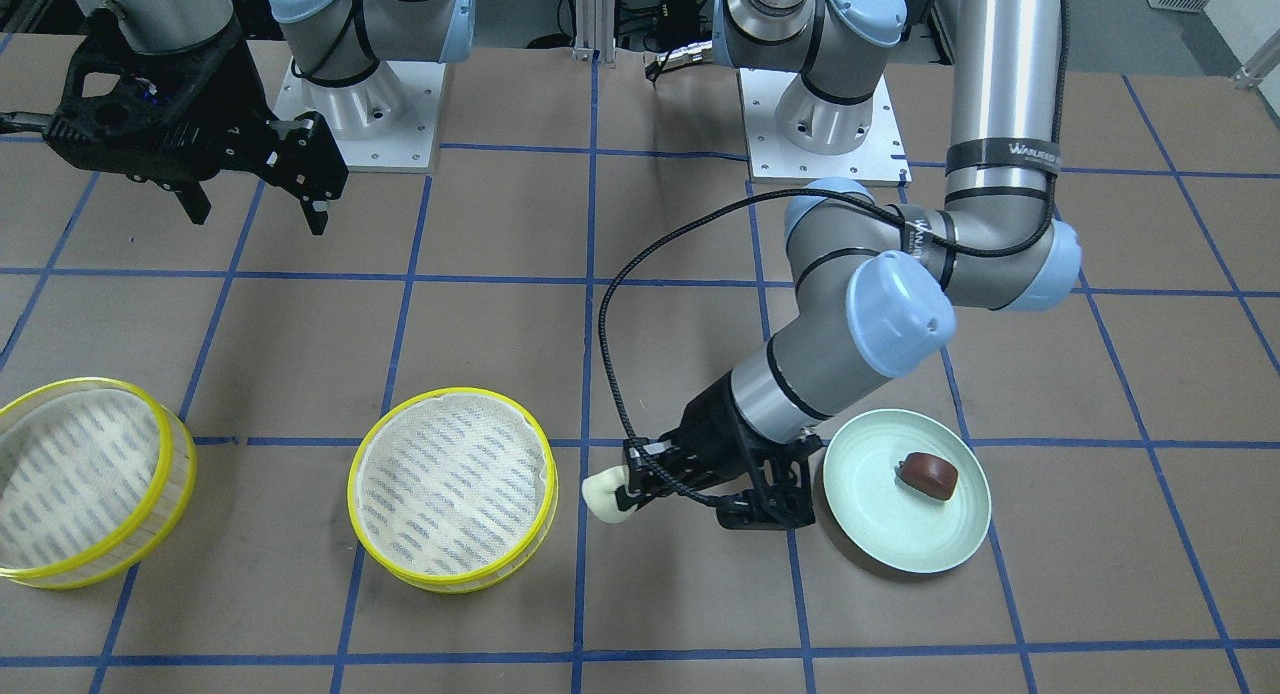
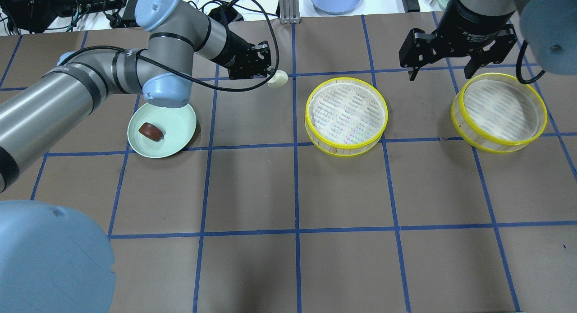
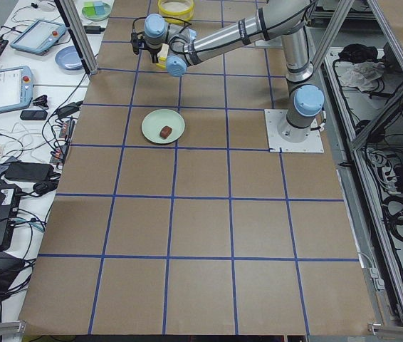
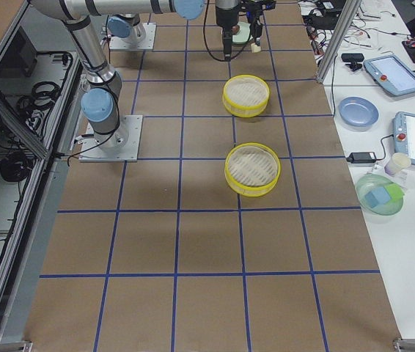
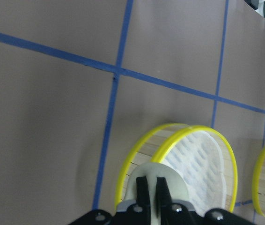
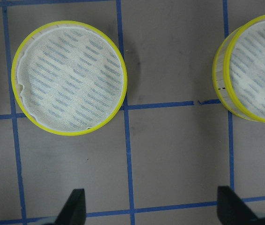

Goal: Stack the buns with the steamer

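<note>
The left gripper (image 1: 632,482) is gripping the cream-white bun (image 1: 603,497), its jaws closed tight on it.
Just past its fingertips the nearer steamer (image 1: 450,579) is sitting; behind its wrist the brown bun (image 1: 928,474) is lying on the plate (image 1: 900,546); the right gripper (image 1: 255,209) is hanging wide open, holding nothing.

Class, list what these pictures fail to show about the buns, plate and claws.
Left wrist view: the left claw covers the white bun across its middle; the bottom edge cuts its base.
Overhead view: the left arm's elbow hides the plate at its far rim.
Right wrist view: right claw cut off, only its tips show.
Exterior left view: brown bun too small for detail.
</note>
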`<state>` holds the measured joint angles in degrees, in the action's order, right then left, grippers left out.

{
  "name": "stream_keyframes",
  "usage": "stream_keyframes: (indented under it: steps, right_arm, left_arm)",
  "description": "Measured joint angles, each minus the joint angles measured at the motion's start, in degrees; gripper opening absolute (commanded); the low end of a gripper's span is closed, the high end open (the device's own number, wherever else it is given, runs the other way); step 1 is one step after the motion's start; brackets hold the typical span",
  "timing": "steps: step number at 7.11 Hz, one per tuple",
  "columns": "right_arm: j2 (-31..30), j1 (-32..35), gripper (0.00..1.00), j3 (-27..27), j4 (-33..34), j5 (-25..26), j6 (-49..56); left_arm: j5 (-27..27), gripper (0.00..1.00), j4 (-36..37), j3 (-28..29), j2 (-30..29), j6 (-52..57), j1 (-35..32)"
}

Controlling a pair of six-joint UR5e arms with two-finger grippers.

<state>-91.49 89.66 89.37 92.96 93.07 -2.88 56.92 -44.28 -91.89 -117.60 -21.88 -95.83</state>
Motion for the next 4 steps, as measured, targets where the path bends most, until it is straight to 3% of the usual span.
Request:
stream_keyframes:
  steps: [2, 3, 4]
  right_arm:
    - [0.00, -1.59, 1.00, -0.06, 0.25, -0.17, 0.98]
    - [0.00, -3.90, 1.00, -0.06, 0.22, -0.49, 3.43]
    - [0.05, -7.18, 1.00, -0.07, 0.17, -0.72, 6.95]
  left_arm:
    - [-0.66, 0.04, 3.87, -0.10, -3.44, -4.10, -4.66]
    - [-0.43, 0.69, 5.56, -0.14, -5.09, -5.96, -6.45]
    - [-0.01, 0.99, 6.67, -0.22, -6.29, -7.33, -7.67]
